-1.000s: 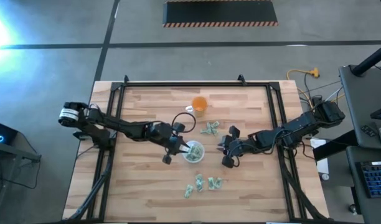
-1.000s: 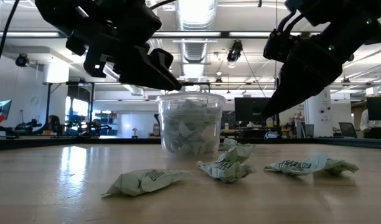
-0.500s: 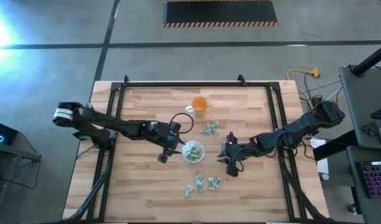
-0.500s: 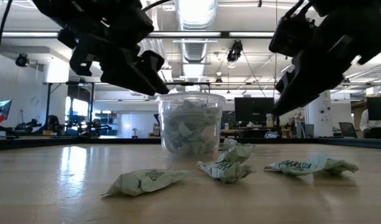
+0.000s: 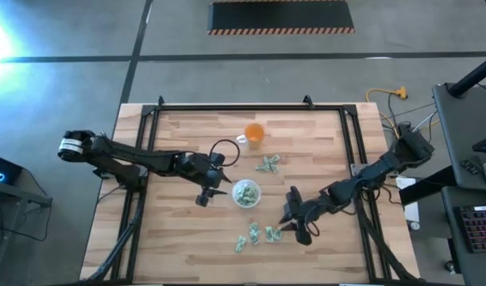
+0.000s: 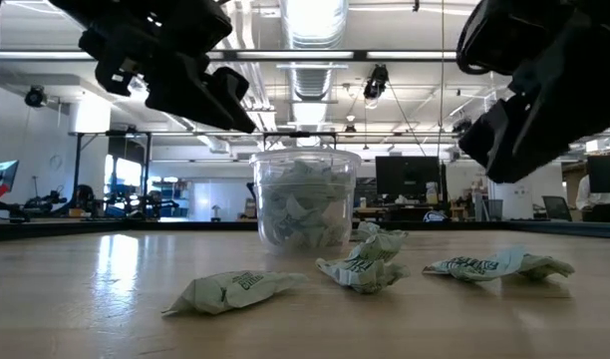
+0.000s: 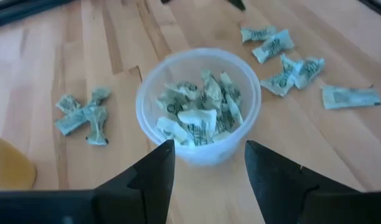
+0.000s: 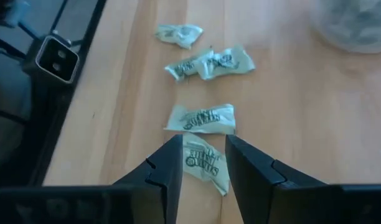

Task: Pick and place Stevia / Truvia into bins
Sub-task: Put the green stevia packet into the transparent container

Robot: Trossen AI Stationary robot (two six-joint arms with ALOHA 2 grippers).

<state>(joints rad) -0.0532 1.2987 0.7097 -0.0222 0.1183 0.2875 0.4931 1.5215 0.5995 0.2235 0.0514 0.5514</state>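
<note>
The clear round bin (image 5: 245, 193) stands mid-table, filled with pale green Stevia sachets (image 7: 200, 112). My left gripper (image 5: 214, 191) hovers open just left of the bin, above its rim (image 6: 200, 95). My right gripper (image 5: 287, 224) hangs open over the loose sachets near the front edge (image 5: 263, 235). In its wrist view one flat sachet (image 8: 206, 163) shows between the two fingers, and the low view has the gripper (image 6: 514, 140) clear above the table. Further sachets lie flat on the wood (image 8: 200, 118) (image 8: 209, 62), and a small cluster sits beyond the bin (image 5: 267, 164).
An orange cup (image 5: 254, 133) stands toward the far edge behind the bin. A black metal frame (image 5: 354, 151) runs along the table's sides. Bare wood lies left of the bin and at the near right corner.
My left gripper has drawn back from over the bin toward the table's left edge and risen a little. My right gripper has swung toward the near edge, from beside the bin to above the loose sachets. The bin and the sachets have stayed put.
</note>
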